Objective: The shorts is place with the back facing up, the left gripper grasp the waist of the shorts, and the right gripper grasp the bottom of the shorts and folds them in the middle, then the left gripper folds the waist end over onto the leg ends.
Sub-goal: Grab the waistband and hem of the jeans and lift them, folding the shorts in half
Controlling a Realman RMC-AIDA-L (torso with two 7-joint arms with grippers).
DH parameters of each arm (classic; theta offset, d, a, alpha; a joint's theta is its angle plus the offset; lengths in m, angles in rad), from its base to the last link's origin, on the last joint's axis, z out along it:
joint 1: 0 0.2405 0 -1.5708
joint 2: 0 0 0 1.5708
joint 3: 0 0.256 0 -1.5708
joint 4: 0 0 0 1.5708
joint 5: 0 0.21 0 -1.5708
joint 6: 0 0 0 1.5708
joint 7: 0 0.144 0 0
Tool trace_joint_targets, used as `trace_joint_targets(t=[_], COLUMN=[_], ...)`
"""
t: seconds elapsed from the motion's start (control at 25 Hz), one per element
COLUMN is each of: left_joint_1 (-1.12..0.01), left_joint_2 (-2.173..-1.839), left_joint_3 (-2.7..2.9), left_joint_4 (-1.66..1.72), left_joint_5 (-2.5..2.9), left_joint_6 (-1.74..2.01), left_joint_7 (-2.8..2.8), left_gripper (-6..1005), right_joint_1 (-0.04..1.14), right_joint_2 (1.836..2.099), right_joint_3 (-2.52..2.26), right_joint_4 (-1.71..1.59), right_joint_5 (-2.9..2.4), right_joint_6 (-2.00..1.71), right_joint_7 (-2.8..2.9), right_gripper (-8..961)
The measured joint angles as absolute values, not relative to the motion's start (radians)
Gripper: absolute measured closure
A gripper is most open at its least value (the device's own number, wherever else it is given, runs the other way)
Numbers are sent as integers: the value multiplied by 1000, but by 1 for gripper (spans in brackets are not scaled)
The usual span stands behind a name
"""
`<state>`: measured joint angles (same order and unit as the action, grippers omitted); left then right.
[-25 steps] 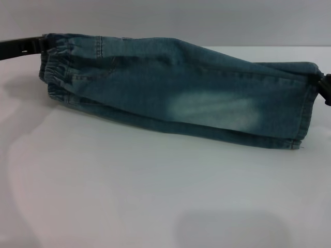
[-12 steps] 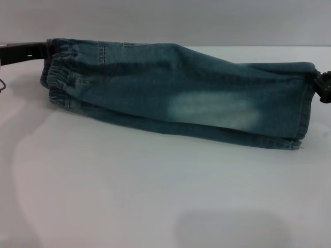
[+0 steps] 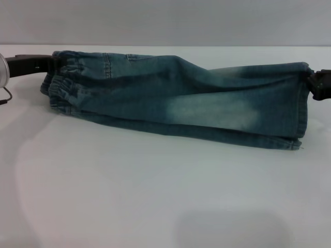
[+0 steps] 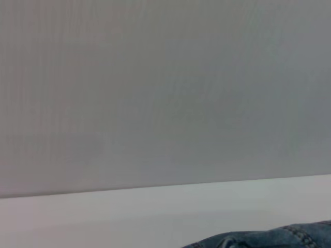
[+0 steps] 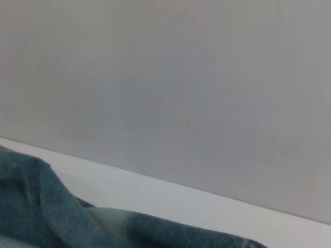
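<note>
Shorts (image 3: 181,98) stretched between left tool (image 3: 49,64) and right tool (image 3: 314,85).

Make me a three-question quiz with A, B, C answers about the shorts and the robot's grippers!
1. Where is the ruffled waist of the shorts?
A. robot's left
B. robot's right
C. middle

2. What colour are the shorts?
A. red
B. faded blue
C. yellow

3. How do the shorts lie?
A. spread flat, both legs apart
B. rolled into a ball
C. folded lengthwise, layers stacked

Answers:
1 A, the gathered band sits beside the left gripper.
2 B, blue denim with a whitish patch.
3 C, one long strip stretches from the left gripper to the right gripper.
</note>
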<state>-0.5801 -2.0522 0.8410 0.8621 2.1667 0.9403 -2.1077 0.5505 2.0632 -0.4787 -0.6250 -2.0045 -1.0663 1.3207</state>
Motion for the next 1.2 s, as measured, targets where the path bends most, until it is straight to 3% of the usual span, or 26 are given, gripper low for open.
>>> trace_joint_targets(t=[0.24, 0.52, 0.6, 0.84, 0.92, 1.12, 1.2], left_joint_1=[-586, -589, -589, -589, -589, -588, -583], left_joint_2=[-2054, -2057, -2057, -2057, -2056, -2054, -2052], left_joint_3=[844, 847, 847, 859, 867, 869, 870], left_joint_4=[848, 820, 819, 819, 819, 819, 817], left_joint_5=[2164, 2156, 2153, 2150, 2149, 2154, 2157], left_joint_6=[920, 879, 873, 856, 850, 836, 832], left_joint_7=[-2104, -2082, -2080, -2077, -2076, -2076, -2072], left_gripper=[952, 825, 786, 671, 633, 416, 246], right_joint_1=[555, 566, 566, 563, 563, 563, 561], right_joint_2=[2065, 2070, 2070, 2070, 2071, 2073, 2073], right_joint_3=[-518, -549, -550, -551, -551, -551, -551], right_joint_4=[-624, -608, -608, -607, -607, -608, -607], right_joint_5=[-2002, -2002, -2002, -2002, -2002, -1995, -1977], right_joint_6=[-1030, -975, -974, -973, -973, -973, -976], right_joint_7=[1321, 1321, 1321, 1321, 1321, 1320, 1306], right_gripper=[946, 932, 742, 506, 501, 494, 494])
